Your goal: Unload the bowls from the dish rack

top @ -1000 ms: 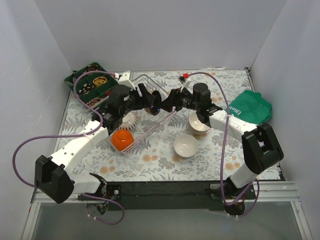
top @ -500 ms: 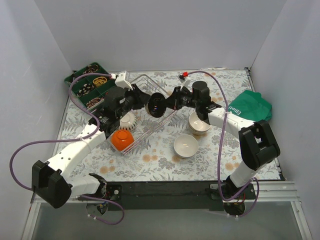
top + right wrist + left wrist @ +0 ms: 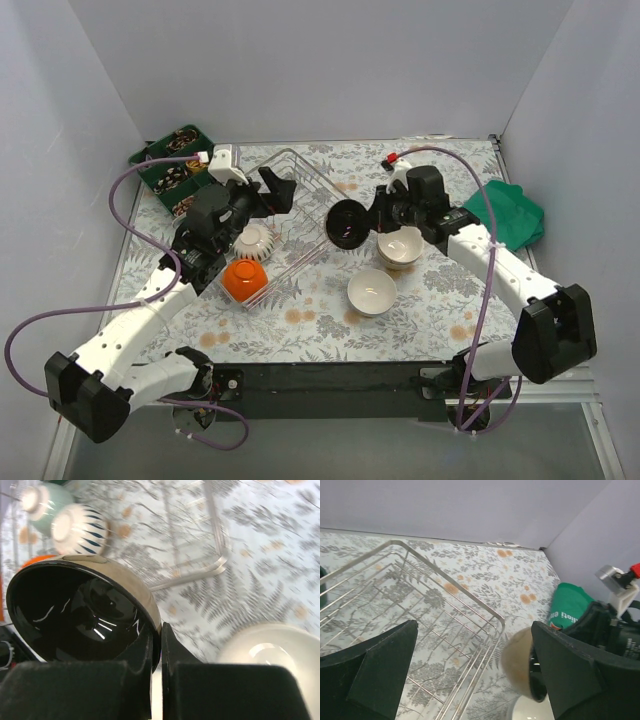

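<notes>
Looked down from the top view on a table (image 3: 300, 325) spread with a pale cloth of grey leaves and orange blossoms, shut in by plain grey walls (image 3: 330, 70) on three sides. Found the dish rack (image 3: 312, 175), a long rectangle of thin silver wire, lying aslant left of centre, with an orange bowl (image 3: 244, 280) and a striped bowl (image 3: 254, 240) at its near end, foot rings showing. Noted three white bowls (image 3: 371, 292) glossy on the cloth to the rack's right, a crumpled green cloth (image 3: 510, 212) by the right wall and a green compartment tray (image 3: 165, 165) in the far left corner. Traced the left arm reaching forward along the rack, left gripper (image 3: 275, 188) spread wide over the wires, grasping nothing; traced the right arm bent inward from the right, right gripper (image 3: 372, 215) clenched on a black bowl (image 3: 346, 222) held tilted in the air just off the rack's right side, beside the white bowls. From the left wrist, saw the left gripper (image 3: 475, 675) parted to either side with the dish rack (image 3: 445, 580) below, and beyond its corner the black bowl (image 3: 517, 662), bronze on the outside, against the green cloth (image 3: 567, 607). From the right wrist, saw the right gripper (image 3: 161, 645) pinched tight on the rim of the black bowl (image 3: 80, 610), shiny dark inside; behind it, blurred, the dish rack (image 3: 215, 565), the striped bowl (image 3: 80, 530), a pale green bowl (image 3: 42, 505), and one of the white bowls (image 3: 270, 650) below right.
</notes>
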`<state>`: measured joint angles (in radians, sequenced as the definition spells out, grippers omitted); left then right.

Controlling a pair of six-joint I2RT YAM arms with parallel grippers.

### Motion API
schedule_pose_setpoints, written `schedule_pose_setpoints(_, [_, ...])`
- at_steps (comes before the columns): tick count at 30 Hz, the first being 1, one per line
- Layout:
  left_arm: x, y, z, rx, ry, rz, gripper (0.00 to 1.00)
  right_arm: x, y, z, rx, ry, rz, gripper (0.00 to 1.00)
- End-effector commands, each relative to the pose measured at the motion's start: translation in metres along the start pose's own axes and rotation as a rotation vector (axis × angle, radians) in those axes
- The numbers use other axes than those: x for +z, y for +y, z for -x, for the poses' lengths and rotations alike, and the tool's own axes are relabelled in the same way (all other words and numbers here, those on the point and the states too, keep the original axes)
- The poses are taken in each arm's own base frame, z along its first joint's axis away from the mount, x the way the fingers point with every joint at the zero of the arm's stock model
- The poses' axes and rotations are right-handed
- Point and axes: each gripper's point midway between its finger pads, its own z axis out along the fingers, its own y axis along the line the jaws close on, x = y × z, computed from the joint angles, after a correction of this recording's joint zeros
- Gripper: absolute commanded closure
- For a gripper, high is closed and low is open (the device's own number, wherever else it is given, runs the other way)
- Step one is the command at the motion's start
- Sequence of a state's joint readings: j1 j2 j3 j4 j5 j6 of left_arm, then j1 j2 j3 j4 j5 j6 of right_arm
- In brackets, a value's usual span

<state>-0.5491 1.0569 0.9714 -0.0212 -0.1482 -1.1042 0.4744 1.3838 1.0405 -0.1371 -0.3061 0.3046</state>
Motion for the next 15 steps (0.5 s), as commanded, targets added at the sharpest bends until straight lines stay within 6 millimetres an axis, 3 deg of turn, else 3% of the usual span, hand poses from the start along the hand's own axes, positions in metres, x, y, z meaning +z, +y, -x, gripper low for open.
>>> schedule_pose_setpoints(1, [-0.009, 0.024, 0.017, 0.104, -0.079, 0.111, 0.02, -0.051, -0.038, 0.010, 0.000, 0.041, -0.195, 0.99])
schedule_pose_setpoints(7, [-0.013, 0.044, 0.021, 0.183, -0.109, 0.202, 0.02, -0.090, -0.077, 0.008, 0.087, 0.062, -0.329, 0.99])
schedule_pose_setpoints(15, [-0.013, 0.053, 0.023, 0.215, -0.141, 0.235, 0.02, -0.089, -0.105, -0.009, 0.179, 0.125, -0.349, 0.99])
